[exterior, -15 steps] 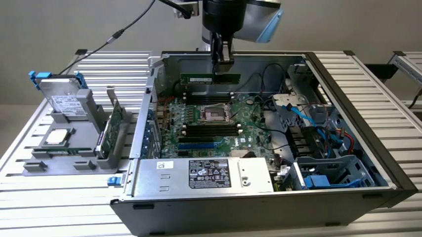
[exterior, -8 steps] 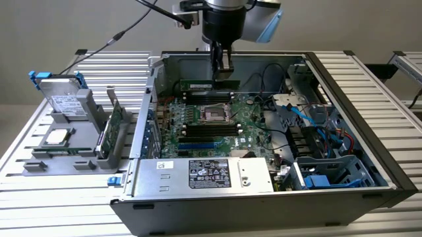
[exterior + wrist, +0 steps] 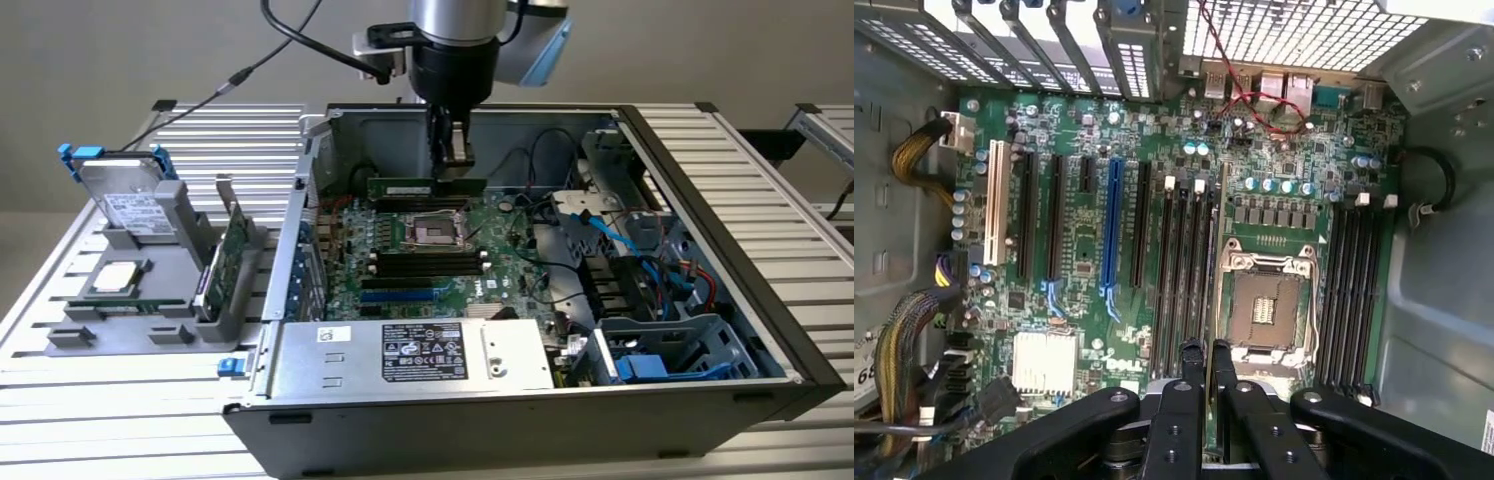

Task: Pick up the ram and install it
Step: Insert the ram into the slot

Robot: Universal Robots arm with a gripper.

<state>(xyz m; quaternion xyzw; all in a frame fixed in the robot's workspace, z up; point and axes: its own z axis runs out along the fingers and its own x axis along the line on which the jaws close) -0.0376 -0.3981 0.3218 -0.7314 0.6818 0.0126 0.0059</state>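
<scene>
One stick, the ram (image 3: pixel 424 188), is clamped in the gripper (image 3: pixel 454 165), jaws pinched on its top edge near the middle. The stick hangs level, long side running across the exterior view, chips facing the cam.

It sits inside the open PC case (image 3: pixel 721 260), over the motherboard (image 3: pixel 400 275), on the far side of the CPU socket (image 3: pixel 437 230) from the exterior cam. I can't tell if its lower edge touches anything.

On the wrist view I see the ram (image 3: pixel 1214 250) edge-on, a thin line running out from the gripper (image 3: pixel 1206 352). It lies parallel w/ the black mem slots (image 3: pixel 1184 270), just beside the CPU socket (image 3: pixel 1266 305). A 2nd bank of slots (image 3: pixel 1354 290) is on the socket's other side.

Silver PSU (image 3: pixel 414 352) w/ label sits at the case's near edge. Outside the case, on the exterior view's left, a grey holder (image 3: pixel 80 335) carries a hard drive (image 3: pixel 127 200), a square silver processor chip (image 3: pixel 118 278) and an upright green card (image 3: pixel 230 250), all well apart from the gripper.
</scene>
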